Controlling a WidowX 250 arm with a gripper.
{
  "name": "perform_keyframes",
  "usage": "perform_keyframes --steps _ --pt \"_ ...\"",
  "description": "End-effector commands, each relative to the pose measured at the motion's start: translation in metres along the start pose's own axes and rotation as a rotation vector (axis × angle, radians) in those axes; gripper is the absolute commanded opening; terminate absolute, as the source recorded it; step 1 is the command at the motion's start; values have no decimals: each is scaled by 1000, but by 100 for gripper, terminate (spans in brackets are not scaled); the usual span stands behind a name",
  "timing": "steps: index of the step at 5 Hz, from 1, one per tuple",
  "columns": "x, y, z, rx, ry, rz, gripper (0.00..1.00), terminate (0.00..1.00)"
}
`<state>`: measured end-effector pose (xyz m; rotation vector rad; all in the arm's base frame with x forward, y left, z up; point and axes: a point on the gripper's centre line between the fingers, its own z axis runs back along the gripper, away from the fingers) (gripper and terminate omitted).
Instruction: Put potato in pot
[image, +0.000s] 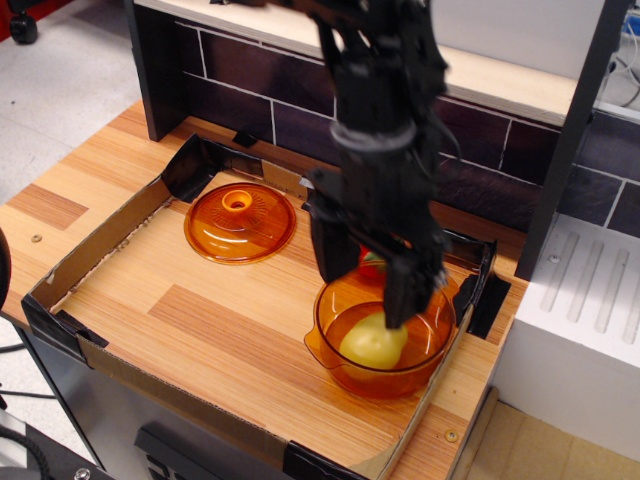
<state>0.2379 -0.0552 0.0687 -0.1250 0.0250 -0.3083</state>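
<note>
The pale-yellow potato (372, 342) lies inside the translucent orange pot (333, 355) at the front right of the tray. My black gripper (366, 288) hangs just above the pot with its fingers spread apart. It is open and holds nothing. One finger (405, 292) reaches down over the pot's rim, just above the potato. The other finger (330, 248) stands over the pot's left rim.
The flat orange lid (240, 221) with a knob lies at the tray's back left. A red strawberry (370, 262) is mostly hidden behind my gripper. Low cardboard walls (90, 250) ring the wooden tray. A dark brick backsplash (240, 110) stands behind, a white block (570, 330) to the right.
</note>
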Motion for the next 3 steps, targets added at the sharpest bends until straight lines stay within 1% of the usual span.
perform_keyframes --steps 1,2,3 --pt "-6 35 86 78 -211 245 100 0" --pt "-6 35 86 78 -211 245 100 0" --pt "-6 35 86 78 -211 245 100 100"
